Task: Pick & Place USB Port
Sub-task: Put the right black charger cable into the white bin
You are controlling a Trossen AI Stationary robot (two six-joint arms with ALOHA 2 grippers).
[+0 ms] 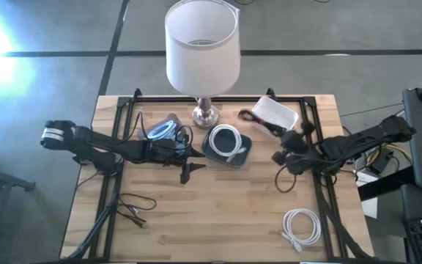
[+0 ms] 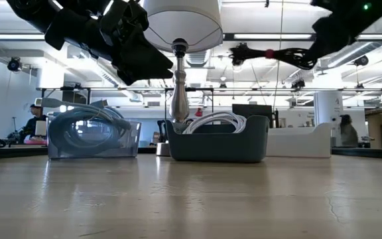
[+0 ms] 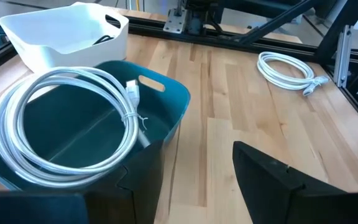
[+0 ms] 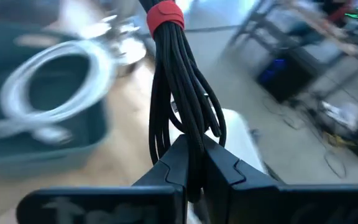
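A black cable bundle [image 4: 182,93] bound with a red tie [image 4: 165,15] sits in my right gripper [image 4: 194,163], which is shut on it. In the high view the bundle [image 1: 261,122] reaches from that gripper [image 1: 283,150] over the near-left corner of the white bin [image 1: 277,112]. In the low view it shows lifted high [image 2: 277,54]. My left gripper [image 1: 189,167] is open above the table, just left of the teal bin [image 1: 244,154] that holds a coiled white cable [image 3: 67,118]; it touches nothing. My right gripper pinches the black bundle between its two fingers [image 4: 229,171] at the end opposite the red tie [image 4: 188,140], several strands together. The bundle runs on along the fingers' line, past their tips. It is lifted clear of the table and lies about level in the low view.
A lamp [image 1: 202,44] stands at the far edge, its base [image 1: 205,115] beside the teal bin. A clear bin [image 1: 163,130] with a bluish cable sits by the left arm. On the table lie a white cable coil [image 1: 302,225] near right and a black cable [image 1: 134,207] near left.
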